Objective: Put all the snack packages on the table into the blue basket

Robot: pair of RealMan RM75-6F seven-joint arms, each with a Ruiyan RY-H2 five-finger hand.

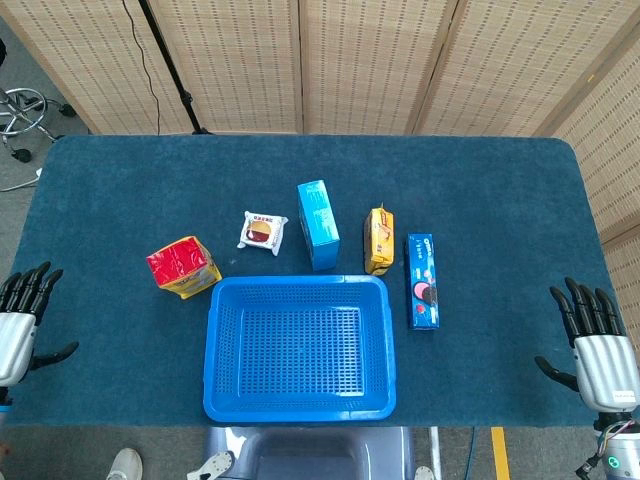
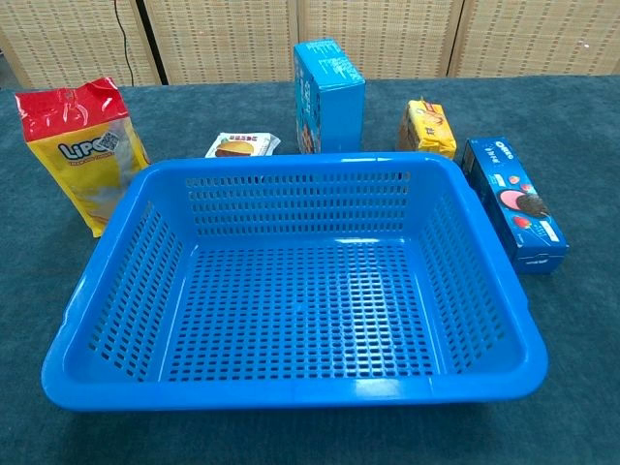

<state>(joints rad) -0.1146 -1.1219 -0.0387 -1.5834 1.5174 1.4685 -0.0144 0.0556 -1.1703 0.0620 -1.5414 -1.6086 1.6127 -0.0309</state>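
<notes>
An empty blue basket (image 1: pixel 299 346) (image 2: pixel 291 281) sits at the table's near middle. Behind it lie a red and yellow bag (image 1: pixel 183 267) (image 2: pixel 82 150), a small white wrapped cake (image 1: pixel 262 232) (image 2: pixel 241 144), an upright light-blue box (image 1: pixel 318 224) (image 2: pixel 328 94), a small yellow pack (image 1: pixel 379 240) (image 2: pixel 427 127) and a dark-blue cookie box (image 1: pixel 423 282) (image 2: pixel 514 201). My left hand (image 1: pixel 22 320) hovers open at the table's left near edge, far from the snacks. My right hand (image 1: pixel 596 345) is open at the right near edge. Neither hand shows in the chest view.
The dark teal table (image 1: pixel 120 190) stretches wide on both sides of the snack row. Woven screens (image 1: pixel 370 60) stand behind it, with a stand's black pole (image 1: pixel 170 60) and a chair base (image 1: pixel 25 110) at the far left.
</notes>
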